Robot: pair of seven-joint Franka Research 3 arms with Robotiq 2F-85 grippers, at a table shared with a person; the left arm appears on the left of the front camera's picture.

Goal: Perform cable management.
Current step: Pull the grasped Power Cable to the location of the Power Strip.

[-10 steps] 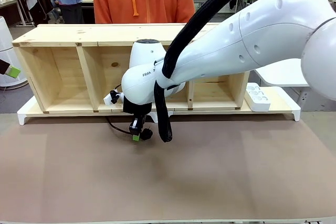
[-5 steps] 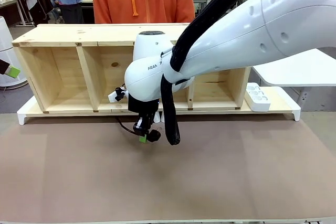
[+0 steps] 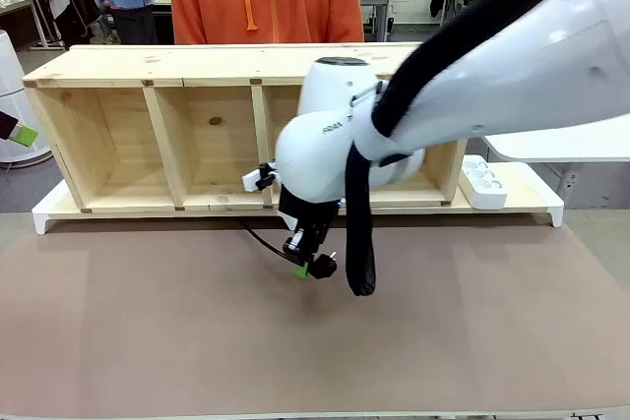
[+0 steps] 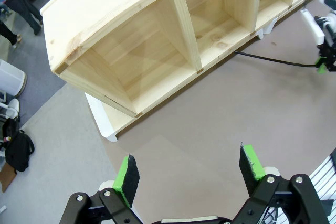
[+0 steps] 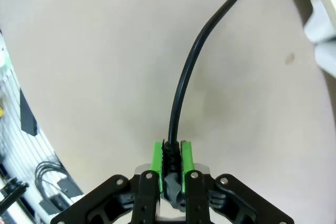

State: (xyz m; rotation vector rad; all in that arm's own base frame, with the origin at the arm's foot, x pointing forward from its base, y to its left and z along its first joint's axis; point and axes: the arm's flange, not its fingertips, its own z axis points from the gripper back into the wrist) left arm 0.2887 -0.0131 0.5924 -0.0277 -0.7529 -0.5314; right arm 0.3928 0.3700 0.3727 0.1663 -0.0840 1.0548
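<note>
Shelf (image 3: 148, 66) wide across upper half of front view, bays open toward camera. Brown table (image 3: 148, 341) below, filling lower half.

Cable (image 3: 264, 241) near frame centre: thin, black, round smooth jacket, running from shelf's lower edge down-right over table to right gripper (image 3: 307, 265). Probably light and limp, no shape of its own; would sag and trail, might snag on shelf edge if tugged hard. Jacket likely slick under pads, so best taken at stiff end, not mid-run.

Plug (image 3: 321, 267) small, black, ribbed at neck; rigid, good purchase. Right gripper clamped narrow on cable just at plug neck, green pads (image 5: 156, 156) either side, cord rising from bottom centre to upper right of right wrist view.

Left gripper (image 4: 189, 174) spread wide, holding nothing, at bottom of left wrist view, well above table; cable a thin line at upper right there. Far end lost at shelf base; cannot tell where it goes.
</note>
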